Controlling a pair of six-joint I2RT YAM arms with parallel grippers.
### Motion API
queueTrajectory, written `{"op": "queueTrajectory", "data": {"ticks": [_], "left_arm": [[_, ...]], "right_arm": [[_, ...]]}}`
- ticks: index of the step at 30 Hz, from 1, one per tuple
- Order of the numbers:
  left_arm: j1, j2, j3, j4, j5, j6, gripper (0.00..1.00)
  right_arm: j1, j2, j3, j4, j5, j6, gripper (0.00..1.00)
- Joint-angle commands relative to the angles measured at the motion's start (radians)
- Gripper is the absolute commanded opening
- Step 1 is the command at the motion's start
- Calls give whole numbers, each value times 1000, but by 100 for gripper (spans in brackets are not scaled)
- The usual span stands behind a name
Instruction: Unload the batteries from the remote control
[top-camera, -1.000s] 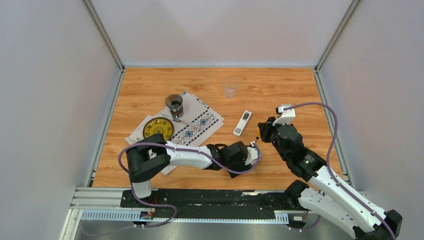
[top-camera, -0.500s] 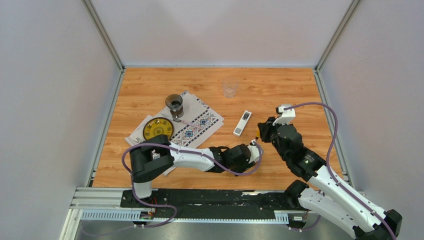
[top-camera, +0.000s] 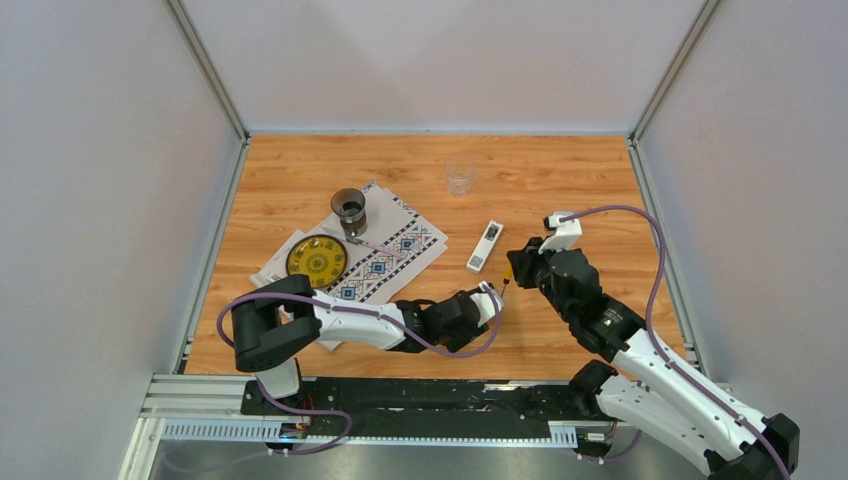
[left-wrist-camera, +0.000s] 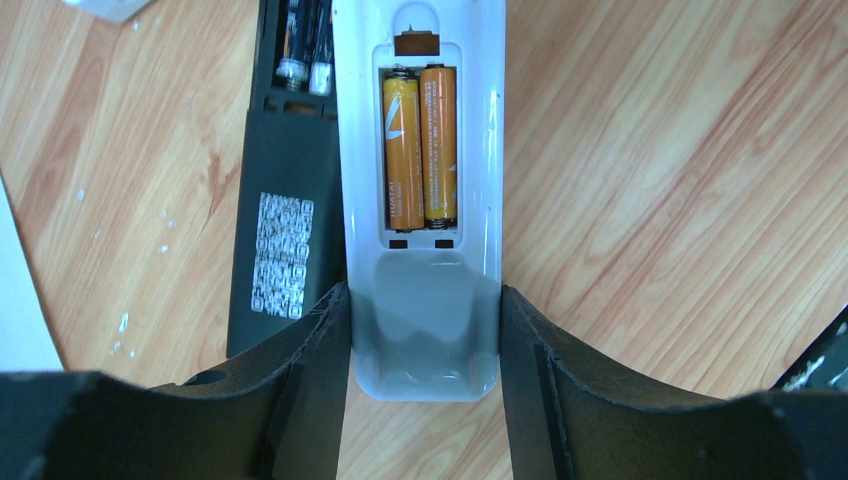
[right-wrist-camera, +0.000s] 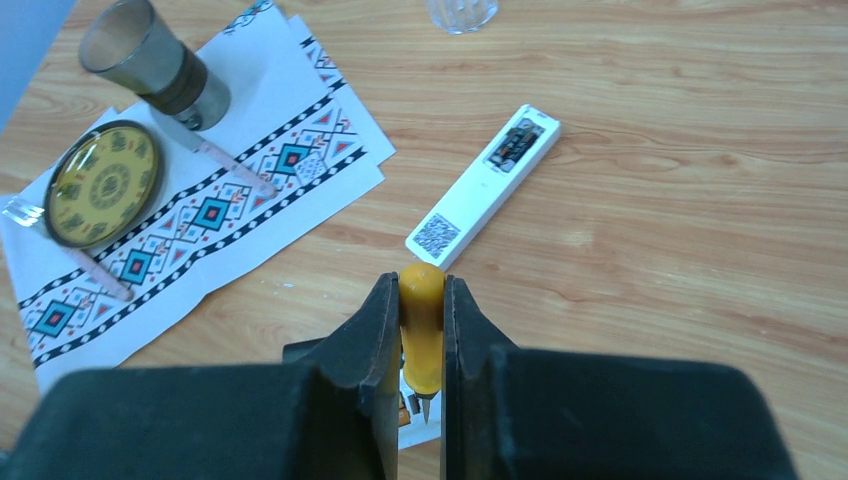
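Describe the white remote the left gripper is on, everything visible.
The white remote lies flat on the wooden table, back up, glossy plastic by its look. Its cover is off: the open bay holds two orange-gold batteries side by side. The left gripper clamps its near end, a finger against each long side. A black remote lies close along one long edge. Its far end is cut off by the frame.

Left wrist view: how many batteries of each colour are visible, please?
Orange batteries: 2
Dark batteries: 2, partly cut off by the frame edge
Total: 4
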Motion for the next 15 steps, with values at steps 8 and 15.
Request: {"op": "queueTrajectory", "data": {"ticks": [8,15], "left_arm": [[7,-171,-182,-115,40,-1,77],[7,-192,-222,-77,-3,-17,82]], "right_arm": [[-2,14,-44,196,-230,2,0],[-2,12,-65,215,-261,28,0]]}}
